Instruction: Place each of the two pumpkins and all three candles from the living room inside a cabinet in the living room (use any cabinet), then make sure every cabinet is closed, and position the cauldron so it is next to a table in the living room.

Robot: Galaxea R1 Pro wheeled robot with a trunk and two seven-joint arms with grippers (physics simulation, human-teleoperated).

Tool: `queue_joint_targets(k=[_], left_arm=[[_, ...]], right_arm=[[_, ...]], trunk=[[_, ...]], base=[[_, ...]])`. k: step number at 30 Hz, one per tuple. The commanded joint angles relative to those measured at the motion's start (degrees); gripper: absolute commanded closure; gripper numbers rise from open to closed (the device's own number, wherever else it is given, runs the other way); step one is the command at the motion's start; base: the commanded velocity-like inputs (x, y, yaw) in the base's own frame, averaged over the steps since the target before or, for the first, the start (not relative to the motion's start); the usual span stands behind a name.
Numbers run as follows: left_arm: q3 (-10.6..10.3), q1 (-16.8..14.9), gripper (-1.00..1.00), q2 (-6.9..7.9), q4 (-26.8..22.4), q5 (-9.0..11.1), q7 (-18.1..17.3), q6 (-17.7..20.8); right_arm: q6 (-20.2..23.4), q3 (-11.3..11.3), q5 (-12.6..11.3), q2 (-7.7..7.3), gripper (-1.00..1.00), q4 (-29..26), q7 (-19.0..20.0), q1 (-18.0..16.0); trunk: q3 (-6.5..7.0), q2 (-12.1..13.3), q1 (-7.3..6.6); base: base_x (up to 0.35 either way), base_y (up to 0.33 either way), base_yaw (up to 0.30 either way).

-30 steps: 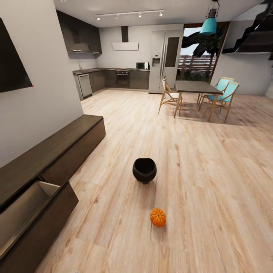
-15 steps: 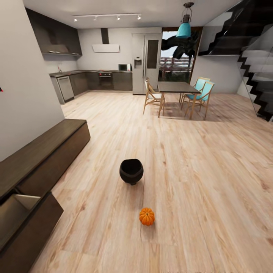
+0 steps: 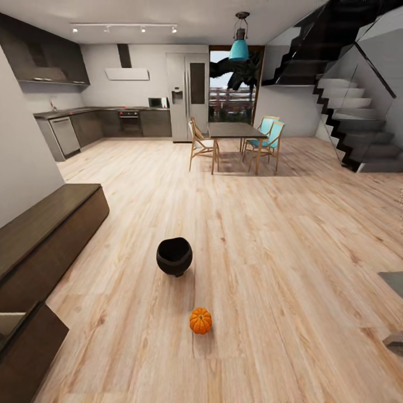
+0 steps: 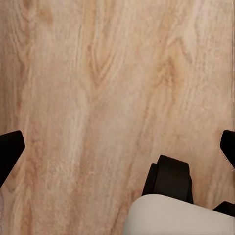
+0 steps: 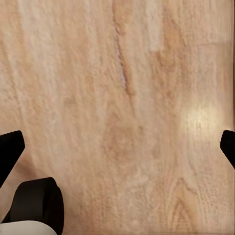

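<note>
- Sitting upright on the wood floor (image 3: 291, 235), the black cauldron (image 3: 174, 256) is standing just left of the head view's centre, mouth up, with bare boards all round it.
- Lying at 5 o'clock from the cauldron and nearer the camera, one orange pumpkin (image 3: 200, 321) is resting stem up, apart from the pot.
- Running along the 9 o'clock side, the dark cabinet (image 3: 47, 235) is lining the pale wall; at 8 o'clock one drawer (image 3: 25, 350) is standing pulled out, its beige inside just showing at the frame's edge.
- Stretching toward 12 o'clock, the floor is lying open as far as the dining table (image 3: 235, 131) with its wooden and teal chairs; a staircase (image 3: 352, 134) is climbing at 2 o'clock.
- Poking in at 4 o'clock, a grey edge (image 3: 394, 282) is cutting the frame; what it belongs to cannot be told.
- Hanging over plank grain, the left gripper (image 4: 117, 147) and the right gripper (image 5: 117, 147) are each showing dark fingertips at opposite picture edges, spread wide and holding nothing.
- Panning right since a second ago, the camera is sliding cauldron, pumpkin and cabinet leftward across the picture, bringing the stairs in and hiding most of the drawer; the things themselves are keeping their spacing.
</note>
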Motion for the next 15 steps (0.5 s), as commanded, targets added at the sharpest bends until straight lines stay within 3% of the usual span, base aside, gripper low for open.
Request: queue_joint_targets(k=[1, 12, 15], left_arm=[[0.0, 0.0, -1.00, 0.04, 0.0, 0.0, 0.0, 0.0], [0.0, 0.0, -1.00, 0.15, 0.0, 0.0, 0.0, 0.0], [0.0, 0.0, -1.00, 0.16, 0.0, 0.0, 0.0, 0.0]], right_arm=[[0.1, 0.0, 0.0, 0.00, -1.00, -0.1, 0.0, 0.0], [0.3, 0.1, 0.1, 0.23, -1.00, -0.1, -0.2, 0.0], [0.8, 0.1, 0.1, 0.34, -1.00, -0.1, -2.2, 0.0]], trunk=[[0.05, 0.0, 0.00], [0.59, 0.0, 0.00], [0.71, 0.0, 0.00]], base=[[0.000, 0.000, -0.272], [0.000, 0.000, -0.272], [0.000, 0.000, -0.272]])
